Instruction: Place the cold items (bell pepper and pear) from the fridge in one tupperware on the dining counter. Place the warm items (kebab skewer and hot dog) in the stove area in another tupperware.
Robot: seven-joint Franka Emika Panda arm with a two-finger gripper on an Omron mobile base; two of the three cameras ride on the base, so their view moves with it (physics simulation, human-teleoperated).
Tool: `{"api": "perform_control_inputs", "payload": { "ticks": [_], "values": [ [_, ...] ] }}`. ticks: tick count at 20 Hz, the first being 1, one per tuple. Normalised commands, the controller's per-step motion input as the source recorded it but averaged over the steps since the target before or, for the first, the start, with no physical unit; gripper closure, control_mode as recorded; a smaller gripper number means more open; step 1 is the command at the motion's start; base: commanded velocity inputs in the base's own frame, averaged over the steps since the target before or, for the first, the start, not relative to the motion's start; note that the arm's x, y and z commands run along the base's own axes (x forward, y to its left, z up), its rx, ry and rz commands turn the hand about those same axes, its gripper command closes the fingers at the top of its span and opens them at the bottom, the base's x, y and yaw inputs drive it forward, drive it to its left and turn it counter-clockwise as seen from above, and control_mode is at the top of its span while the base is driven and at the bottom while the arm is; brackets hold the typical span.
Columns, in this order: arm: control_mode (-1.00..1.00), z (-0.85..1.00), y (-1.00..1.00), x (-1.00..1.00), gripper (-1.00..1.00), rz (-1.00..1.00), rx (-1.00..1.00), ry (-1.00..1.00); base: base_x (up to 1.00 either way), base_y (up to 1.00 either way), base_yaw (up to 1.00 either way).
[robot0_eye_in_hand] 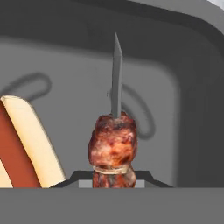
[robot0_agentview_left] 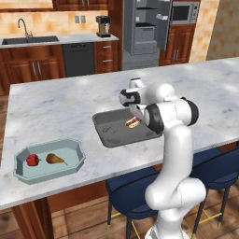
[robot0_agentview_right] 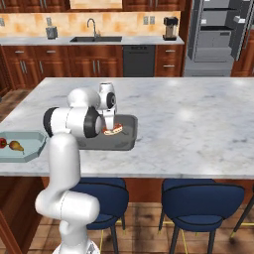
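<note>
Kebab skewer pinched btwn 2 fingers, over grey tupperware.

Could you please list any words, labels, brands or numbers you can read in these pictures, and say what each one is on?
None can be read.
Microwave: its control panel is too small and blurred to show any characters.
Coffee maker: no legible marking.
Grey tupperware, blue tupperware, hot dog, skewer: no print on them.

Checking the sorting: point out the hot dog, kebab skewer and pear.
hot dog (robot0_agentview_left: pixel 132 123), left base view, bun's middle.
kebab skewer (robot0_eye_in_hand: pixel 113 146), hand view, top meat chunk.
pear (robot0_agentview_left: pixel 54 159), left base view, its body.
</note>
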Motion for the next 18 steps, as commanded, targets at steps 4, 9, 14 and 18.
{"api": "perform_control_inputs", "payload": {
  "ticks": [4, 9, 14, 18],
  "values": [
    [-1.0, -0.37, 0.01, 0.02, 1.0, 0.0, 0.0, 0.01, 0.0, 0.0, 0.0],
    [-1.0, -0.18, 0.0, 0.04, 1.0, 0.0, 0.0, 0.0, 0.0, 0.0, 0.0],
    [-1.0, -0.05, 0.0, 0.0, -1.0, 0.0, 0.0, 0.0, 0.0, 0.0, 0.0],
    [-1.0, 0.0, 0.0, 0.01, -1.0, 0.0, 0.0, 0.0, 0.0, 0.0, 0.0]
  ]
}}
